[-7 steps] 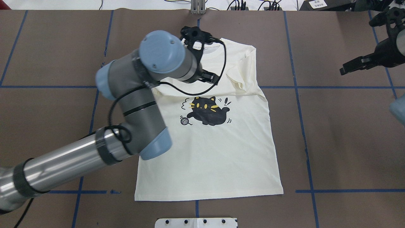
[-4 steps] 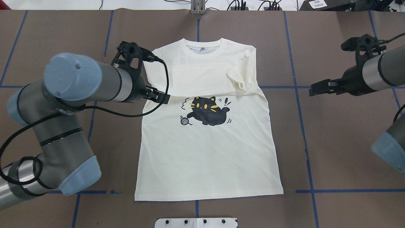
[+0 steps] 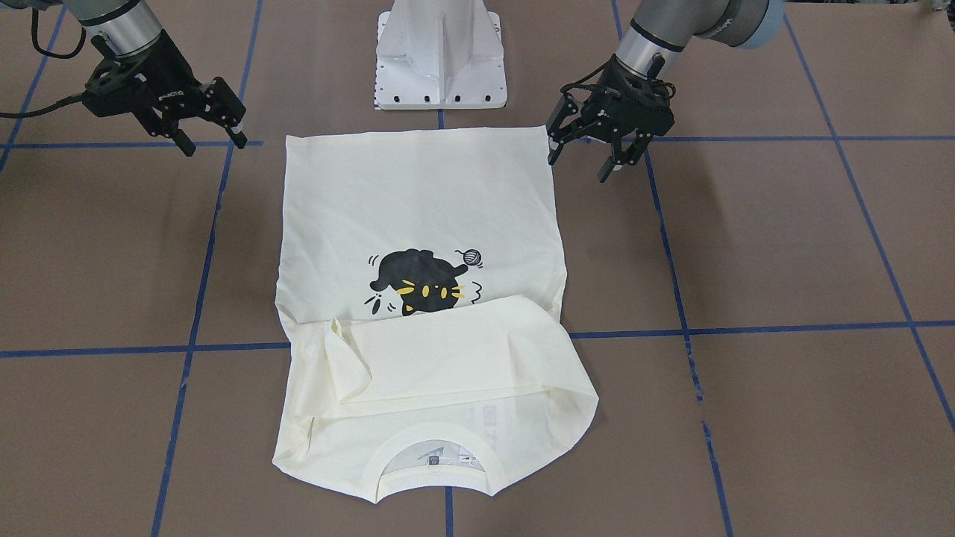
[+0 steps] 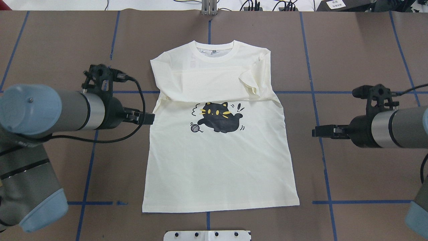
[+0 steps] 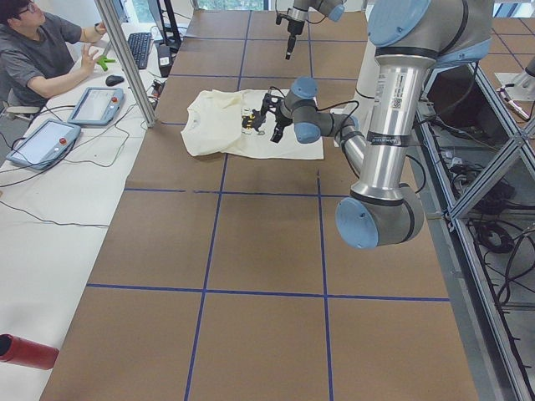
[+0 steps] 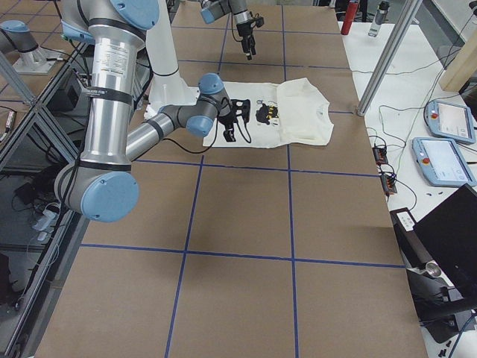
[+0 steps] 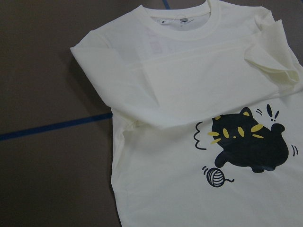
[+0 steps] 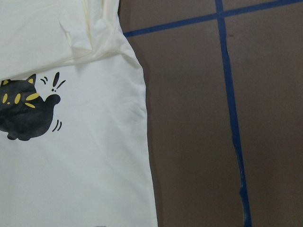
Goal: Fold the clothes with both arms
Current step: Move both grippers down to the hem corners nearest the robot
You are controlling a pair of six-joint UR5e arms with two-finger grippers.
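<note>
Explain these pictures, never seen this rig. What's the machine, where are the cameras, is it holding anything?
The machine is two silver-grey tube arms with light blue joints, a left one and a right one, on one white metal pedestal at a brown table marked with blue tape. Each arm ends in a black pincer. One picture looks down from behind the robot, one faces it from across the table, two look along the table from its ends, and two come from cameras on the wrists. On the table lies one cream T-shirt printed with a black cat, front up, sleeves folded across the chest. The left pincer and the right pincer sit one at each side of the shirt, both open, holding nothing.
</note>
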